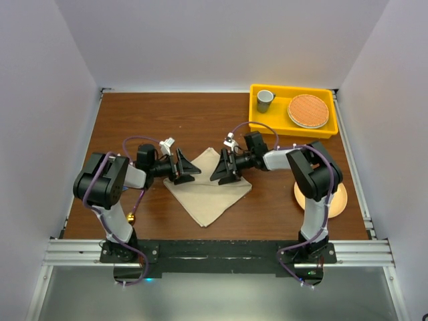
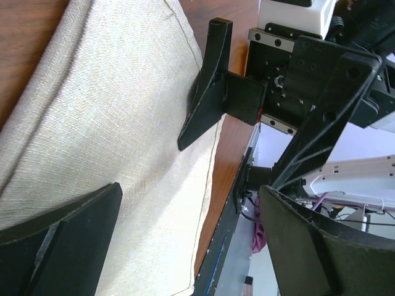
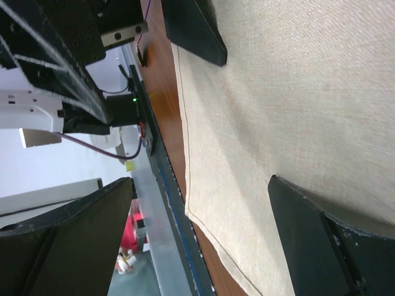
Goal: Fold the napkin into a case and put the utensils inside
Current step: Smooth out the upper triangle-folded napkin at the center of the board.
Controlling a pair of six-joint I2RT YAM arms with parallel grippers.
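Observation:
The beige napkin (image 1: 208,192) lies flat on the brown table, turned like a diamond. My left gripper (image 1: 183,168) and right gripper (image 1: 223,168) face each other over its far corner, both open and holding nothing. In the left wrist view the napkin (image 2: 105,123) fills the left side, my left gripper (image 2: 191,191) spans its hem, and a right-gripper finger (image 2: 207,92) stands ahead. In the right wrist view my right gripper (image 3: 200,182) straddles the napkin (image 3: 278,92) edge. A small gold tip (image 1: 130,217) shows by the left arm; the utensils are otherwise hidden.
A yellow tray (image 1: 257,120) at the back right holds a grey cup (image 1: 265,100) and a round woven mat (image 1: 308,110). A peach plate (image 1: 334,200) lies under the right arm. The metal rail (image 1: 214,251) runs along the near edge.

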